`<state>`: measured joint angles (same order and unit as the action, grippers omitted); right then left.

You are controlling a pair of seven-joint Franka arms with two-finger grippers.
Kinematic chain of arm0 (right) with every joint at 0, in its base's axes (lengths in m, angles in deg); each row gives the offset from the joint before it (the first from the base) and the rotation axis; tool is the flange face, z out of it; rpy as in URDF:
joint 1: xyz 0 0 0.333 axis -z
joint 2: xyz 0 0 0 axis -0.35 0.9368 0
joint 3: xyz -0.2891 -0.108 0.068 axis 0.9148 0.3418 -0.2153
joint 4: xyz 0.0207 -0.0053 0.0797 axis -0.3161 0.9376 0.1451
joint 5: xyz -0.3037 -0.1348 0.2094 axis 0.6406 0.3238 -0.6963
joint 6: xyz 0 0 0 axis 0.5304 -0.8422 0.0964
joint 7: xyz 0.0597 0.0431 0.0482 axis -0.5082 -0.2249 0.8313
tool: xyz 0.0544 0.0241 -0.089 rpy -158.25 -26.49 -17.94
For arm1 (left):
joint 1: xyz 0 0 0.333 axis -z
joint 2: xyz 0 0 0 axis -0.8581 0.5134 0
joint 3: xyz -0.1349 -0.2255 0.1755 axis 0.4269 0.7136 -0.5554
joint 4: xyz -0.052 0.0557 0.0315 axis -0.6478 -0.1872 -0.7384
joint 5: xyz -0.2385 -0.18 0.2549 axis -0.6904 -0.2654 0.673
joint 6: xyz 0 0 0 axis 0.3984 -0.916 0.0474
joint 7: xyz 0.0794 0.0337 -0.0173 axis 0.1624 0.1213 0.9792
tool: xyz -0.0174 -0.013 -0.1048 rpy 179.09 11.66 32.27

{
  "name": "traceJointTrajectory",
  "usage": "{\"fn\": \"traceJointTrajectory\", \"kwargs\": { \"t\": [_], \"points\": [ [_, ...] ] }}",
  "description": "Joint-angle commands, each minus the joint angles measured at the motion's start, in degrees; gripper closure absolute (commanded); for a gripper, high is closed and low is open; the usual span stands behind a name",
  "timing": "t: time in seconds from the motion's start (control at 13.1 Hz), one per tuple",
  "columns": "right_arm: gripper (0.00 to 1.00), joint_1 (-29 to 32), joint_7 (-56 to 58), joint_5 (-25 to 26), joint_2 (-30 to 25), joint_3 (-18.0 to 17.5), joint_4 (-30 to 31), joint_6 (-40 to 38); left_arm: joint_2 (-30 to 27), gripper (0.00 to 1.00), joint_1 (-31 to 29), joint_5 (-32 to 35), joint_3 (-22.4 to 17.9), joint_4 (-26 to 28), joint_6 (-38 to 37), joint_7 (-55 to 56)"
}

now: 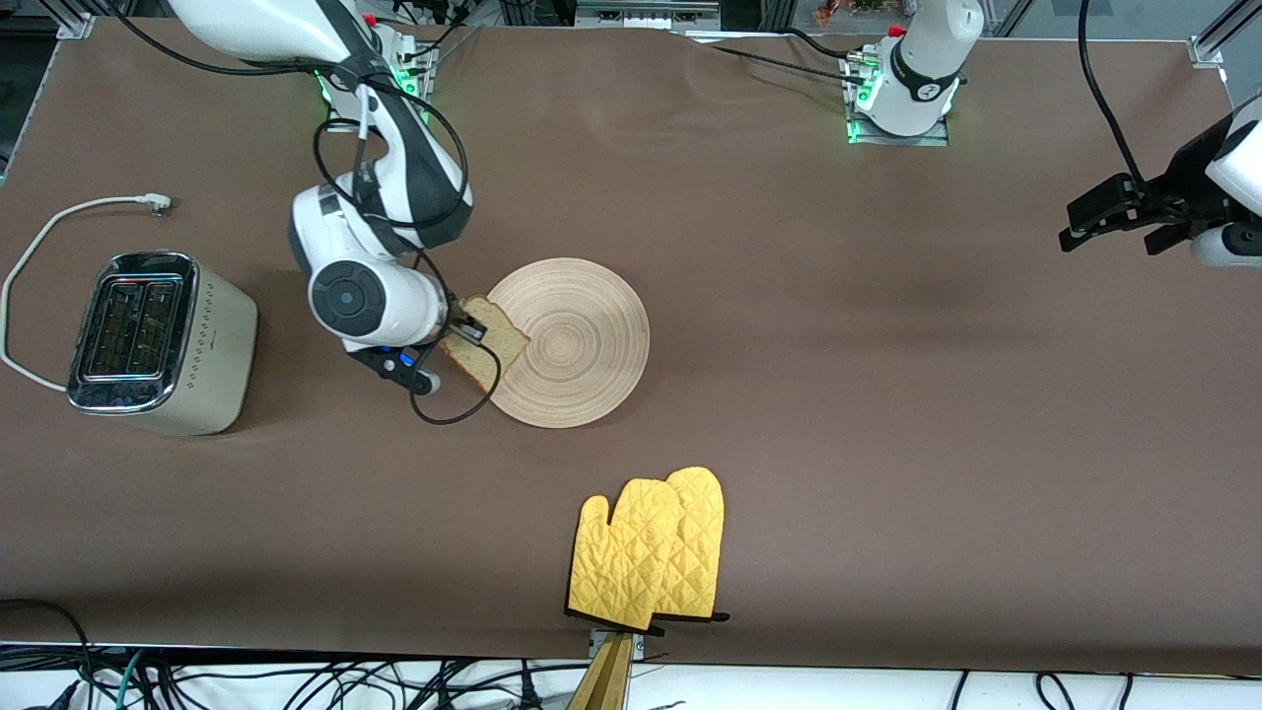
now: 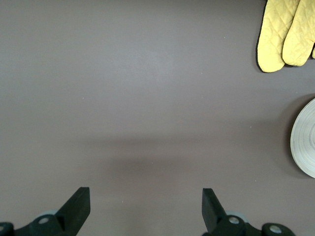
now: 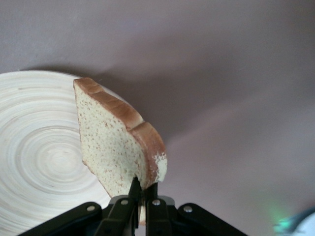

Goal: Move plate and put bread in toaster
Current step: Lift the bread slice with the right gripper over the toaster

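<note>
1. The toaster [image 1: 163,340] stands at the right arm's end of the table, its slots up and bare; its white cord [image 1: 39,247] trails off at its 11 o'clock.
2. My right gripper [image 1: 463,330] pinches the bread [image 1: 483,350] by one edge, lifted over the plate's 9 o'clock rim; the slice slants between my fingers [image 3: 134,189].
3. The plate [image 1: 577,340] lies flat mid-table; yellow oven mitts [image 1: 651,552] lie at its 5 o'clock, nearer the front camera.
4. My left gripper [image 1: 1109,212] waits, jaws spread, above bare table at its own end.
</note>
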<state>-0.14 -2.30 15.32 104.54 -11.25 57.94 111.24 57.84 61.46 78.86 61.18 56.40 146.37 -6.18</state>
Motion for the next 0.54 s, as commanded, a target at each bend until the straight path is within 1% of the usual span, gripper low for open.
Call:
{"fn": "traceJointTrajectory", "kwargs": {
  "t": [0.0,0.08,0.23,0.31,0.46],
  "points": [
    [1.0,0.59,8.9,1.52,-0.78,4.26,-9.3,-12.99,1.14,0.0,0.98,3.16,0.38,-1.7,-0.6,-1.02],
    [1.0,0.67,13.46,1.52,-1.39,6.72,-11.24,-17.21,1.32,0.0,1.59,5.1,0.82,-1.7,-0.6,-1.02],
    [1.0,0.68,20.07,1.69,-3.15,11.73,-12.14,-23.38,1.32,0.0,1.69,5.21,1.0,-1.7,-0.6,-1.11],
    [1.0,0.68,22.45,2.82,-3.85,13.67,-12.14,-24.36,1.32,0.0,1.69,5.21,1.0,-1.7,-0.6,-1.11],
    [1.0,0.68,29.73,7.91,-5.0,16.4,-12.14,-26.64,1.23,0.0,1.69,5.47,1.0,-1.7,-0.69,-1.11]
  ]
}}
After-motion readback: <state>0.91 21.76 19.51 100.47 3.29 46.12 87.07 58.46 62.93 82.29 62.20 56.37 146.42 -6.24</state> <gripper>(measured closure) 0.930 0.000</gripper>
